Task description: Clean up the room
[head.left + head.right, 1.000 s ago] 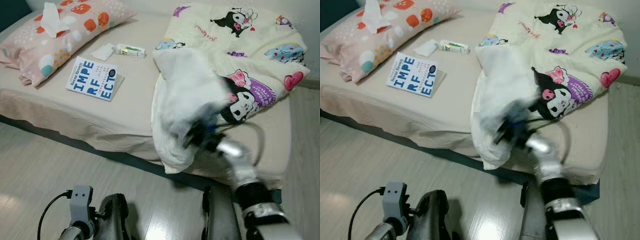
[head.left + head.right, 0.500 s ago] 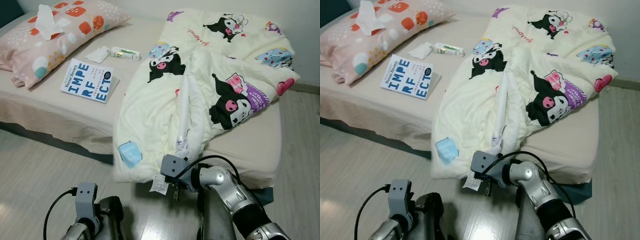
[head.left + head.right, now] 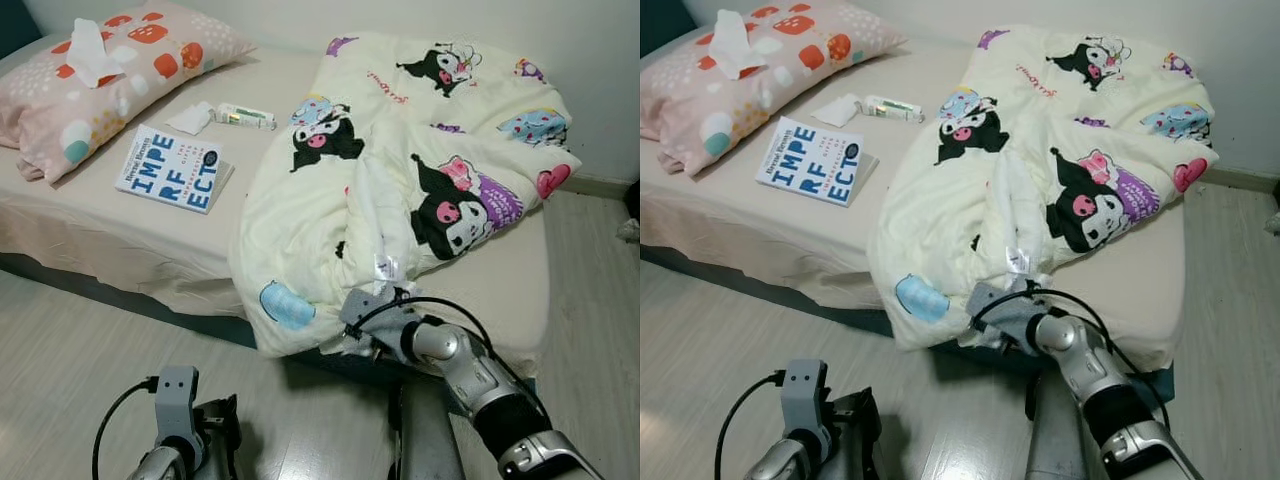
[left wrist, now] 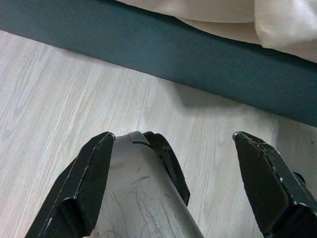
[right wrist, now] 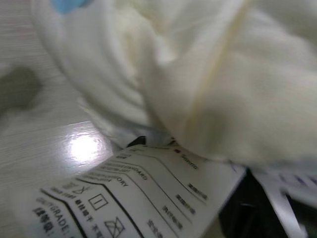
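Status, room tidy, barely begun by my read: my right gripper point(image 3: 352, 330) clenched on the hanging corner of the blanket point(image 3: 420, 170), still bunched beyond the jaws; book point(image 3: 168, 168), tube point(image 3: 246, 115), tissues point(image 3: 92, 52) far beyond, unsorted; left gripper point(image 4: 178, 188) idle, jaws spread.

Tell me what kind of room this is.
A bedroom, most likely. A low bed with a beige sheet takes up most of the view, with a spotted pillow at its head, a cartoon-print blanket heaped across it, and a book lying on the sheet.
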Motion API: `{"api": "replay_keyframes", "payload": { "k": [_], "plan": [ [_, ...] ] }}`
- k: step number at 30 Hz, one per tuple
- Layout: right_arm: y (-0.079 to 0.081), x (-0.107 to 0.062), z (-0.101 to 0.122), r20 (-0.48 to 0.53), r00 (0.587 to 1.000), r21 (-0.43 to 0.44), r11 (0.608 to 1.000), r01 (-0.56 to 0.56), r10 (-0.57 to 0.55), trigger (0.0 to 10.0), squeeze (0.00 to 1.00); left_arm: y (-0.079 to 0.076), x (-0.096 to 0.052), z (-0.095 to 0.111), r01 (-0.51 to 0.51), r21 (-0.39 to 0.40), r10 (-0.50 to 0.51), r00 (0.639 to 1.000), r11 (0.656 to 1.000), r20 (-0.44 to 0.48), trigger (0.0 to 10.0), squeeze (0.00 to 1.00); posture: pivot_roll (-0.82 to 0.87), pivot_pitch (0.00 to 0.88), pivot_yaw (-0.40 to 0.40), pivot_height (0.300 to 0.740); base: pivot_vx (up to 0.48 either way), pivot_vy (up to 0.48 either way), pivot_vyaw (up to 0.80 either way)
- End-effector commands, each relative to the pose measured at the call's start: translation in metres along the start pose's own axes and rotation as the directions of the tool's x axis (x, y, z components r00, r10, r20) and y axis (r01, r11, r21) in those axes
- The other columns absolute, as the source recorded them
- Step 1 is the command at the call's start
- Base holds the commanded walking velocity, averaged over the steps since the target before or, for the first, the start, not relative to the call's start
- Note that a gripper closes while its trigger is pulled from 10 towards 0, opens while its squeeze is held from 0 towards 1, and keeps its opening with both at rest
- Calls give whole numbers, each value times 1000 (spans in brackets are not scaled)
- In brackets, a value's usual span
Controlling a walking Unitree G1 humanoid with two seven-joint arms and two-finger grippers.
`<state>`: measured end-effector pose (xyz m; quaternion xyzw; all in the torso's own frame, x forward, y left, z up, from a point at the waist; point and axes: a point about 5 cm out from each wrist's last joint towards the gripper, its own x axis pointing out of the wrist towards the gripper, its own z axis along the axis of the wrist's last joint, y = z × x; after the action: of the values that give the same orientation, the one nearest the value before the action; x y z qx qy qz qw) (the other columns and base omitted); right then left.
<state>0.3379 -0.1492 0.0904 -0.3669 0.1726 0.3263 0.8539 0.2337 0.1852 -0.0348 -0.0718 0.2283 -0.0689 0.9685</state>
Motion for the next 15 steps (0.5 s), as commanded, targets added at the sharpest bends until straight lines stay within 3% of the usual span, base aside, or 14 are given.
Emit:
{"api": "replay_keyframes", "payload": {
  "k": [1, 2, 3, 4, 5, 6, 7, 8, 10, 11, 12, 14, 15],
  "plan": [
    [-2, -1, 2, 15, 999, 78, 996, 35, -36, 10000, 1000, 0, -10, -24, -15, -27, 12, 995, 1000, -96, 10000, 0, -23, 213, 48, 497, 0, 0, 0],
    [-2, -1, 2, 15, 999, 78, 996, 35, -36, 10000, 1000, 0, -10, -24, -15, -27, 12, 995, 1000, -96, 10000, 0, -23, 213, 48, 497, 0, 0, 0],
    [0, -3, 14, 127, 992, 183, 983, -17, -7, 10000, 1000, -1, -10, -24, -16, -26, 13, 995, 1000, -101, 10000, 0, -25, 200, 51, 497, 0, 0, 0],
    [0, -3, 14, 127, 992, 183, 983, -17, -7, 10000, 1000, -1, -10, -24, -16, -26, 13, 995, 1000, -101, 10000, 0, -25, 200, 51, 497, 0, 0, 0],
    [1, -8, 25, 246, 969, 260, 961, -92, 27, 10000, 1000, 0, -9, -24, -19, -24, 16, 994, 1000, -105, 10000, 0, -25, 197, 49, 497, 0, 0, 0],
    [1, -8, 25, 246, 969, 260, 961, -92, 27, 10000, 1000, 0, -9, -24, -19, -24, 16, 994, 1000, -105, 10000, 0, -25, 197, 49, 497, 0, 0, 0],
    [3, -15, 37, 368, 928, 292, 939, -179, 62, 10000, 1000, 0, -9, -25, -24, -23, 21, 994, 999, -112, 10000, 0, -25, 194, 50, 497, 0, 0, 0],
    [3, -15, 37, 368, 928, 292, 939, -179, 62, 10000, 1000, 0, -9, -25, -24, -23, 21, 994, 999, -112, 10000, 0, -25, 194, 50, 497, 0, 0, 0],
    [2, -35, 55, 562, 819, 299, 895, -330, 115, 10000, 1000, 4, -11, -27, -37, -21, 34, 991, 999, -127, 10000, 0, -24, 193, 48, 497, 0, 0, 0],
    [2, -35, 55, 562, 819, 299, 895, -330, 115, 10000, 1000, 4, -11, -27, -37, -21, 34, 991, 999, -127, 10000, 0, -24, 193, 48, 497, 0, 0, 0],
    [1, -42, 60, 613, 780, 288, 883, -370, 127, 10000, 1000, 5, -12, -28, -42, -20, 39, 990, 999, -133, 10000, 0, -24, 193, 48, 497, 0, 0, 0],
    [1, -42, 60, 613, 780, 288, 883, -370, 127, 10000, 1000, 5, -12, -28, -42, -20, 39, 990, 999, -133, 10000, 0, -24, 193, 48, 497, 0, 0, 0],
    [-4, -52, 66, 676, 728, 293, 864, -410, 116, 10000, 1000, 7, -15, -31, -48, -19, 45, 989, 999, -144, 10000, 0, -22, 198, 48, 497, 0, 0, 0]
  ]
}}
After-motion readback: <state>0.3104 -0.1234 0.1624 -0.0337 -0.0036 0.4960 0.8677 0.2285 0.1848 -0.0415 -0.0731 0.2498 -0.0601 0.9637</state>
